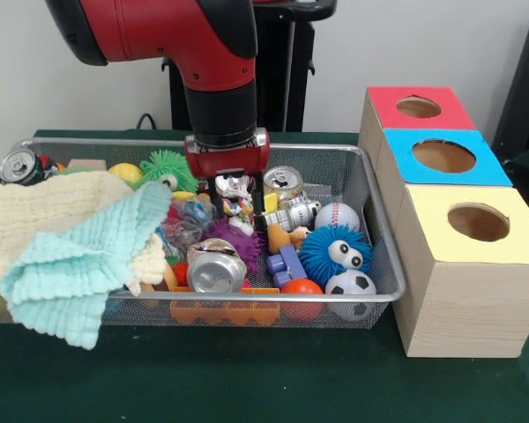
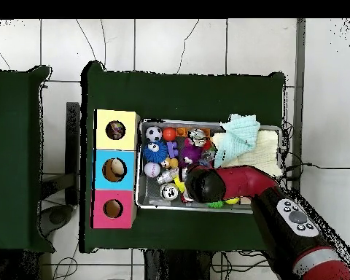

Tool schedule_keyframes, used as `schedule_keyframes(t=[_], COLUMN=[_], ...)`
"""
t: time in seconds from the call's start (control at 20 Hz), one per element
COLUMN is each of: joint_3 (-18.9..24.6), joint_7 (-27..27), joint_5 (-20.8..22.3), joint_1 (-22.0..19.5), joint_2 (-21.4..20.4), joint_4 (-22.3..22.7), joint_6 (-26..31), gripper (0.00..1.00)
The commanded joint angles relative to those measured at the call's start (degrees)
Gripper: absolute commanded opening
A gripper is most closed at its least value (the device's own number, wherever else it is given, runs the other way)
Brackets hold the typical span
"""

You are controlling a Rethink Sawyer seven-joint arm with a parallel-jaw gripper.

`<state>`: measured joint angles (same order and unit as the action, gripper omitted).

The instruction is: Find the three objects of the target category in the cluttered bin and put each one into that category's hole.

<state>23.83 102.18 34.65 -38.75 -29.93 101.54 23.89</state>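
Observation:
The wire mesh bin (image 1: 383, 256) is full of toys, cans and cloths; it also shows in the overhead view (image 2: 139, 164). My gripper (image 1: 238, 192) reaches down into the bin's middle. Its black fingers (image 1: 258, 189) stand on either side of a white wad with coloured spots (image 1: 235, 189), which fills the gap between them. In the overhead view the arm's wrist (image 2: 203, 184) hides the gripper. The yellow-topped box (image 1: 476, 264) stands to the right of the bin with its round hole (image 1: 478, 222) facing up. In the overhead view something multicoloured lies in that hole (image 2: 116, 130).
A cream cloth (image 1: 35, 220) and a mint cloth (image 1: 79, 264) cover the bin's left half. Silver cans (image 1: 216, 269) (image 1: 285, 185) (image 1: 18, 166), a blue fuzzy ball (image 1: 335, 251), a soccer ball (image 1: 350, 286) and a baseball (image 1: 337, 216) lie around. The blue-topped (image 1: 445, 157) and red-topped (image 1: 419, 107) boxes stand behind the yellow one.

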Motion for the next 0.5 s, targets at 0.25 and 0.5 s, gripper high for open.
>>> schedule_keyframes(t=[0.25, 0.5], joint_3=[1.8, 1.3], joint_7=[-9.0, -8.6], joint_5=[3.7, 4.2], joint_1=[-2.2, -1.5], joint_2=[4.6, 5.6], joint_4=[-2.3, -2.9], joint_6=[6.1, 5.7], gripper=[1.0, 1.0])
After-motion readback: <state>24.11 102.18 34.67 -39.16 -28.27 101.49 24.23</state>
